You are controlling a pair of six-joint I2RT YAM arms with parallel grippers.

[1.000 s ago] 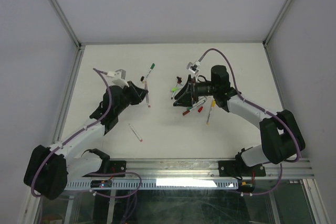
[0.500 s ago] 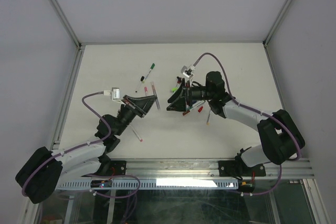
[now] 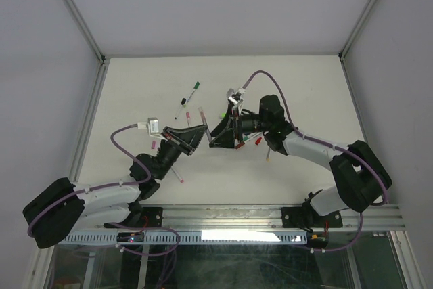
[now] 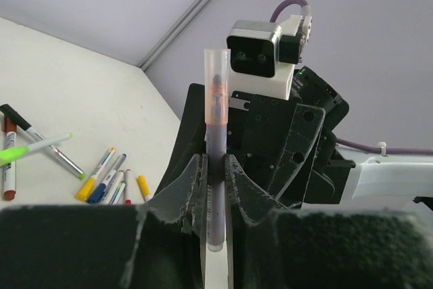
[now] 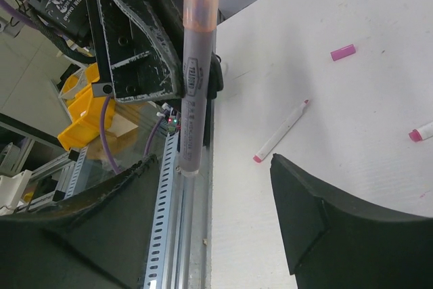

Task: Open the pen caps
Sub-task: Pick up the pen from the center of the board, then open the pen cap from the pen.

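Note:
My left gripper [image 4: 215, 160] is shut on a grey-barrelled pen [image 4: 215, 167] and holds it above the table, its clear cap with an orange-pink tip [image 4: 215, 76] pointing away. In the top view, the left gripper [image 3: 195, 132] and pen [image 3: 201, 116] sit just left of my right gripper [image 3: 216, 136]. My right gripper [image 5: 213, 162] is open. The same pen [image 5: 193, 99] stands between its wide jaws, nearer the left finger and touching neither. A loose pink cap [image 5: 343, 52] lies on the table.
Several pens lie in a pile [image 3: 250, 141] under the right arm. A green-capped pen [image 3: 195, 86] and a black-tipped one [image 3: 181, 105] lie further back. A pink-ended pen [image 3: 177, 172] lies near the front rail. The same pink cap [image 3: 154, 145] lies by the left arm.
My left gripper lifted its pen and swung right and nearer. My right gripper moved left to meet it, jaws open around the pen.

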